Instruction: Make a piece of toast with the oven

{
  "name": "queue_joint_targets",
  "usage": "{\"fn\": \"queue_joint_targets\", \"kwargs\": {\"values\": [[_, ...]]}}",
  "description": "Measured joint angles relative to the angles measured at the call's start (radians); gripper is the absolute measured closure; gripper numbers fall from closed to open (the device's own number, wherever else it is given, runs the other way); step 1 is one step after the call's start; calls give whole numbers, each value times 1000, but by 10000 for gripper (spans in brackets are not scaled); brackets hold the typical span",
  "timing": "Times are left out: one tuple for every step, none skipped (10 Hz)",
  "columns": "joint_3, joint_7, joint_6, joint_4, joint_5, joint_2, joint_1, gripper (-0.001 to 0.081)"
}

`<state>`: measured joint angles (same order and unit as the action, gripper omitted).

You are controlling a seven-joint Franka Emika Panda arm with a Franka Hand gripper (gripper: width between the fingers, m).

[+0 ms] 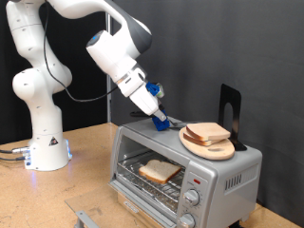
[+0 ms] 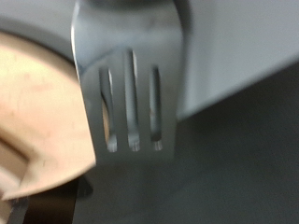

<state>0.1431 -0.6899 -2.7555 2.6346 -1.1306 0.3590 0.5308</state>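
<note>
The white arm reaches down over the top of the oven [image 1: 185,163], and its tool [image 1: 160,119] hangs just above the oven's roof, near the back edge. In the exterior view one fingertip shows in front of a blue fitting, but I cannot tell from there how wide the fingers stand. The wrist view is filled by a slotted metal spatula blade [image 2: 131,89] that runs out from the tool, with three long slits in it, blurred but plain enough. I can't see the fingers themselves clamped on its handle, so whether the tool is gripping it or how far it is spread I cannot tell.

Just beside the tool, on the oven's roof, sits a round wooden board [image 1: 211,147] with a couple of stacked slices of bread [image 1: 206,133] on it. In the wrist view the board's pale rim [image 2: 42,140] lies right against the spatula's edge, partly behind the blade. An upright black stand [image 1: 228,106] rises beyond the board, further from the tool.

Below the tool, inside the oven, the piece of toast [image 1: 160,171] lies flat on the wire rack [image 1: 147,180]. The door is down and open. Two round knobs [image 1: 191,199] sit on the front panel, well below the board. The oven stands on a wooden tabletop [image 1: 85,161], with the arm's white base [image 1: 46,152] off to one side.
</note>
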Motion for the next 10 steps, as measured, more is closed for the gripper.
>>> {"fn": "queue_joint_targets", "kwargs": {"values": [[15,56,65,-10,15,35,-20,3],[29,90,120,-8,20,66,-34,3],[24,83,107,-6,23,63,-34,3],[26,67,106,-4,18,64,-33,3],[49,47,141,-3,14,78,-35,3],[91,23,204,3,14,109,-42,3],[135,10,281,13,24,143,-57,3],[173,8,356,21,50,176,-79,3],[208,8,433,27,89,204,-105,3],[240,8,504,30,135,230,-132,3]]}}
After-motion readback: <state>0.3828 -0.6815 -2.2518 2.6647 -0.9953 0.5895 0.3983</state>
